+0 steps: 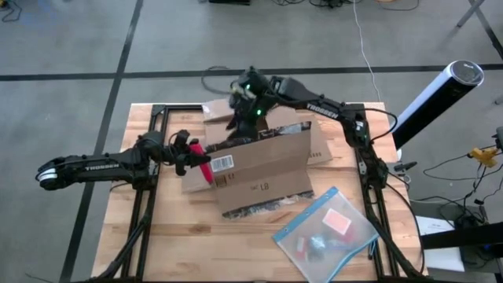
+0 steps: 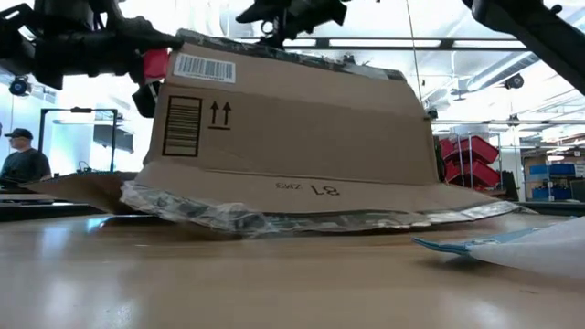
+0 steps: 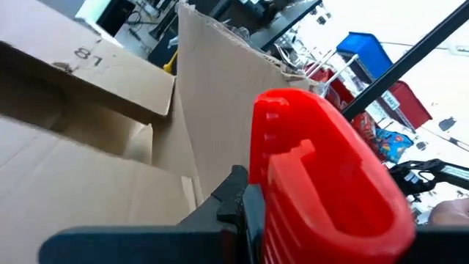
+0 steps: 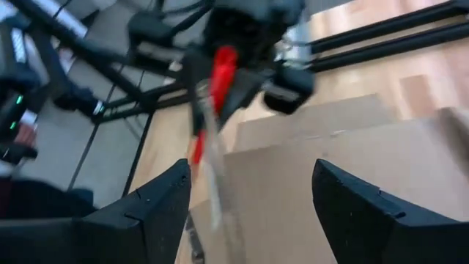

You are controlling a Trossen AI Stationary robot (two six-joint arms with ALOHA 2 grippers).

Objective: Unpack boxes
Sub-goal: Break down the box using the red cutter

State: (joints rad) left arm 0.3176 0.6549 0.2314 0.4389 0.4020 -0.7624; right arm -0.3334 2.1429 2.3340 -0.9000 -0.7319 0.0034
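Observation:
A brown cardboard box (image 1: 255,169) with a white barcode label (image 1: 222,163) rests on the wooden table, its flaps spread out; crumpled clear film (image 2: 228,215) shows under its near edge. At the box's left end, my left gripper (image 1: 191,155) is shut on a small red tool (image 1: 204,167). My right gripper (image 4: 249,213) hangs open over the box's far top edge (image 2: 302,50); it faces the left gripper and its fingers are clear of the cardboard. My left gripper grips the red tool's body (image 3: 293,213) between its fingers, coming level from the table's left. The tool is lifted clear of the table, slanting toward the near edge beside the barcode label. I cannot tell whether its tip touches the cardboard.
A clear plastic pouch with a blue edge (image 1: 326,232) lies on the table near the right front, holding small items. A black and white cylinder (image 1: 432,98) stands off the table's right side. A person (image 2: 20,160) shows far behind the table.

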